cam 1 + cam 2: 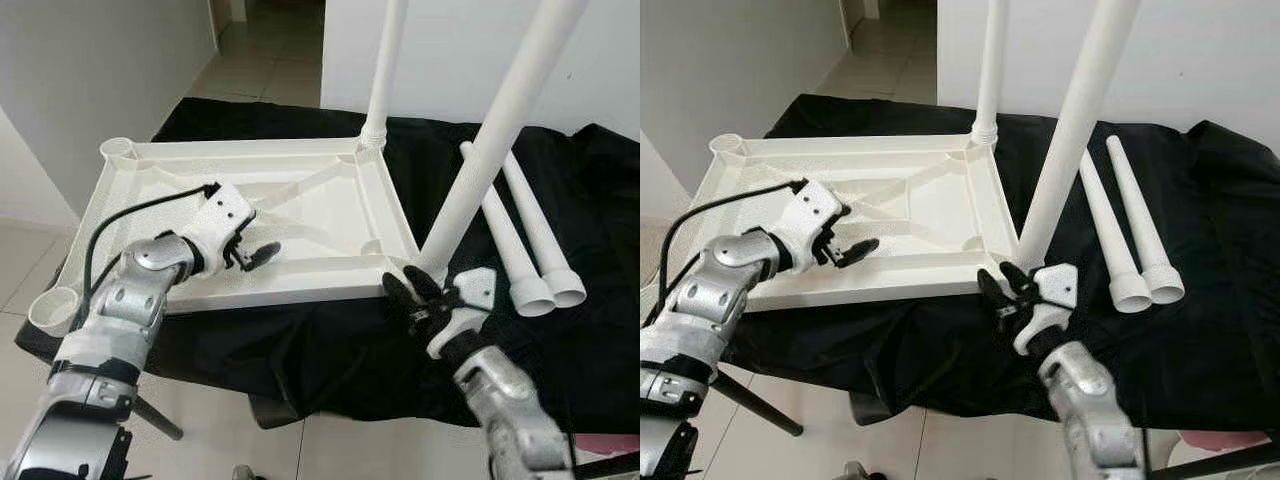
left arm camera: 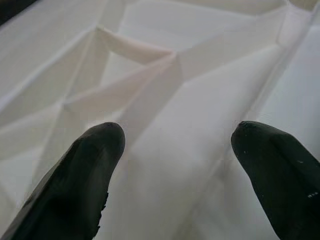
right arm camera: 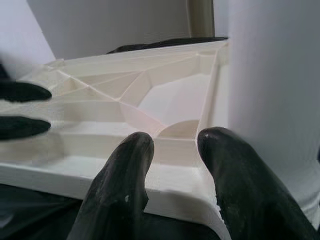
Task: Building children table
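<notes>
The left gripper (image 1: 258, 255) hovers with fingers spread over the ribbed underside of the white table top (image 1: 300, 215), which lies upside down on a black cloth (image 1: 560, 350). The right gripper (image 1: 415, 295), fingers slightly parted and holding nothing, sits at the near corner beside a fitted leg (image 1: 490, 150). A second leg (image 1: 385, 70) stands at the far corner; both are cut off above. Two loose legs (image 1: 525, 235) lie beyond the right gripper.

A black cloth (image 1: 560, 340) drapes the tabletop. Pale floor tiles (image 1: 265, 60) extend toward 12 o'clock, beside white walls (image 1: 90, 70).
</notes>
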Robot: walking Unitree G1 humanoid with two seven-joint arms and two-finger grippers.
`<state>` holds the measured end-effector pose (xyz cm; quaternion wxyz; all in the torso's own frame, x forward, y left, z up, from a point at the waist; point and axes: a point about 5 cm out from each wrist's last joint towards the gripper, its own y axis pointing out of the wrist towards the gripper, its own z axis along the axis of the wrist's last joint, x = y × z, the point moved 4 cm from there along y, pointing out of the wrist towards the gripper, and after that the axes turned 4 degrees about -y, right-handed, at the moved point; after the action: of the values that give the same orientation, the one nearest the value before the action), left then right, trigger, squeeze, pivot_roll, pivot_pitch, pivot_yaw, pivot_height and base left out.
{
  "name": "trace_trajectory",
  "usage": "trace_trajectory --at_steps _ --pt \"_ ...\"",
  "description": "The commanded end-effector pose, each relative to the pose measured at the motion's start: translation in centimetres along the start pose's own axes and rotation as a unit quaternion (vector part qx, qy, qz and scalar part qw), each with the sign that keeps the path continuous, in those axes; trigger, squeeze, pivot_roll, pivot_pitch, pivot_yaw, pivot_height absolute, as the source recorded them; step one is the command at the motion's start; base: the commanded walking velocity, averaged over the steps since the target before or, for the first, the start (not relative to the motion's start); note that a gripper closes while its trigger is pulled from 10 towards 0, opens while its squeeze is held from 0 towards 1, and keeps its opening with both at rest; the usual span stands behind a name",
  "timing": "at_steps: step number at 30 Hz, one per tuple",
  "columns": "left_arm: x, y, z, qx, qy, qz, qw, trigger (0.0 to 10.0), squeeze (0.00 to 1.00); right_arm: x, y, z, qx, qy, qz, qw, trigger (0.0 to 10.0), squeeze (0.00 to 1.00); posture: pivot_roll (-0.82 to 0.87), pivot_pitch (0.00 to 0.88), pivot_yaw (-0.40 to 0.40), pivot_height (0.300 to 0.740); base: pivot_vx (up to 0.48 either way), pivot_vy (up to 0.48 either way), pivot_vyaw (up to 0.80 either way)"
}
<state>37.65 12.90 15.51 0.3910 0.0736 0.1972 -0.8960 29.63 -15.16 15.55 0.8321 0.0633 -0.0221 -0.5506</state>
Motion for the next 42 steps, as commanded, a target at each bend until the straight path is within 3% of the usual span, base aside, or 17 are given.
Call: trace_trajectory --at_steps 1,5,10,18,26,40,42 --pt "-0.8 -0.1 -0.9 -0.018 -0.005 0.053 0.998 10.0 0.0 0.8 0.0 -0.1 -0.005 0.009 -0.007 1.0 10.0 0.0 -0.06 0.079 0.0 0.74 0.0 0.0 0.0" --pt "-0.6 0.0 -1.4 -0.028 -0.009 0.046 0.999 10.0 0.0 2.3 0.8 0.7 0.001 -0.021 -0.01 1.0 10.0 0.0 -0.06 0.079 -0.003 0.74 0.0 0.0 0.0" --pt "-0.3 0.1 -1.7 -0.032 -0.008 0.041 0.999 10.0 0.0 2.0 1.3 1.0 0.004 -0.028 0.004 1.0 10.0 0.0 -0.06 0.081 -0.006 0.74 0.0 0.0 0.0" --pt "0.3 0.4 -2.5 -0.05 -0.011 0.037 0.998 10.0 0.0 0.2 1.9 1.0 0.007 -0.017 0.037 0.999 10.0 0.0 -0.05 0.074 -0.008 0.74 0.0 0.0 0.0" --pt "-0.7 1.7 -3.8 -0.099 -0.03 0.054 0.993 10.0 0.0 -2.6 2.4 1.5 0.031 0.008 0.065 0.997 10.0 0.0 -0.06 0.067 0.026 0.74 0.0 0.0 0.0" --pt "-1.6 3.0 -3.2 -0.109 -0.063 0.052 0.991 10.0 0.0 -3.4 2.2 0.9 0.033 0.016 0.051 0.998 10.0 0.0 -0.08 0.057 0.068 0.74 0.0 0.0 0.0" --pt "-1.7 3.1 -3.1 -0.11 -0.06 0.048 0.991 9.4 0.0 -3.4 2.2 0.8 0.032 0.017 0.049 0.998 10.0 0.0 -0.08 0.057 0.072 0.74 0.0 0.0 0.0"
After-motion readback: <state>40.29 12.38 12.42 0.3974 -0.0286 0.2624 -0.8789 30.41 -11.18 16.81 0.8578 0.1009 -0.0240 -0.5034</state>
